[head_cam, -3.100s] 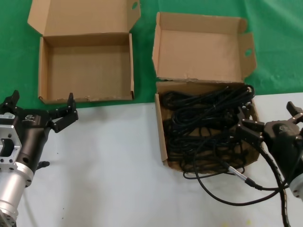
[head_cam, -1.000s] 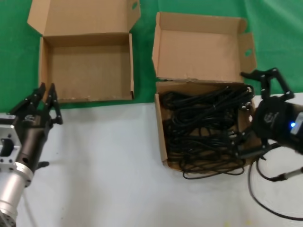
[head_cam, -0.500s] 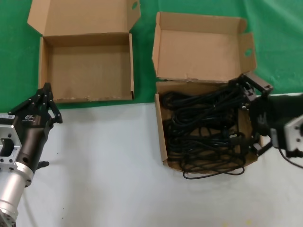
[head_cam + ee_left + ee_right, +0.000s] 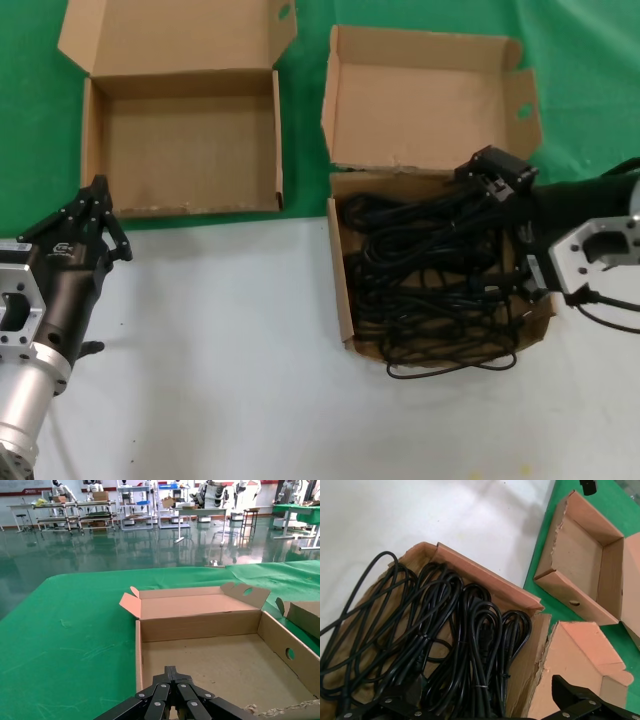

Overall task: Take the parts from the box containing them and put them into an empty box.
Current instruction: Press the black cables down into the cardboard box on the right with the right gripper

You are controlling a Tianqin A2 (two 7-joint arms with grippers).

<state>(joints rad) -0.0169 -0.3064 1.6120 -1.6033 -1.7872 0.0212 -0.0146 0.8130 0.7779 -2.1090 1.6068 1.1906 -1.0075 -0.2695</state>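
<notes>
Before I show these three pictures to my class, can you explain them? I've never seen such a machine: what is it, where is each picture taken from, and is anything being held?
It is a robot with two arms. One picture looks down from its head; the others come from cameras on each wrist. Two open cardboard boxes lie on a table that is part green, part white. One box holds tangled black power cords; the other box is empty. The right gripper hangs open over the cords, holding nothing yet. The left gripper, fingers closed, waits beside the empty box, also holding nothing.
</notes>
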